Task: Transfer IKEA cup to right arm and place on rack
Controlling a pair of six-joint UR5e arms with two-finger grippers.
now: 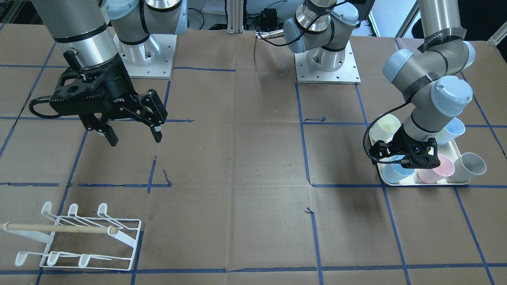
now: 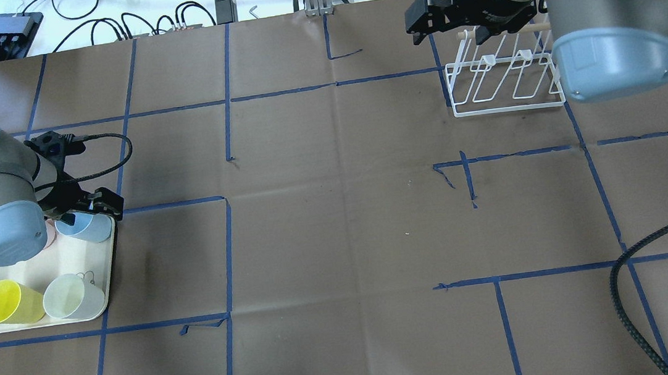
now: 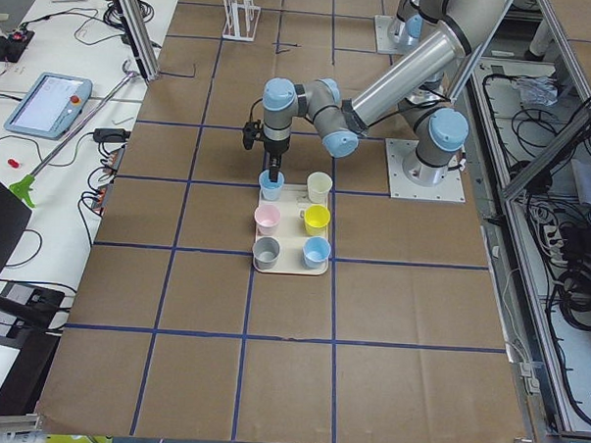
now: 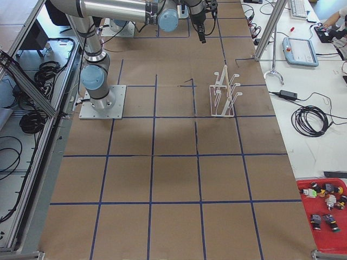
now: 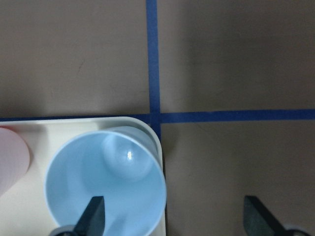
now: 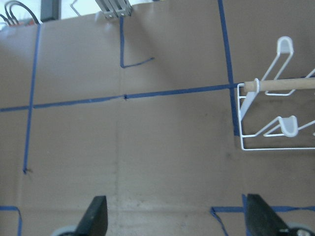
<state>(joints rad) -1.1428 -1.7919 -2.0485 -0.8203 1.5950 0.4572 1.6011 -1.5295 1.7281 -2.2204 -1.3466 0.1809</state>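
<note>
The left arm's black two-finger gripper point(image 5: 174, 219) hangs over a corner of the cream plastic tray point(image 2: 32, 269) with its jaws apart, clamped on nothing. One finger point(image 5: 93, 216) hovers above the pale blue plastic IKEA cup point(image 5: 106, 182); the other stands well outside it, past the tray's lip and over the brown paper table cover point(image 5: 236, 64). The cup sits mouth-up in that corner, with a pink cup point(image 5: 10, 160) just beside it. The right arm's black ROBOTIQ gripper point(image 1: 135, 138) hovers in the air, spread wide and empty, near the white wire rack with its wooden dowel point(image 1: 79, 237). The risk, as I judge it, lies in the closing: the outer finger has far to travel and, if low, could snag the tray's raised lip or shove the light cup into its pink neighbour before the wall is pinched. A thin one-wall grip may also let the cup swing at the hand-over. The left wrist view best shows the finger over the cup, since overhead the arm's joint covers part of the tray — and the front-facing and right wrist views show the right fingers plainly apart
</note>
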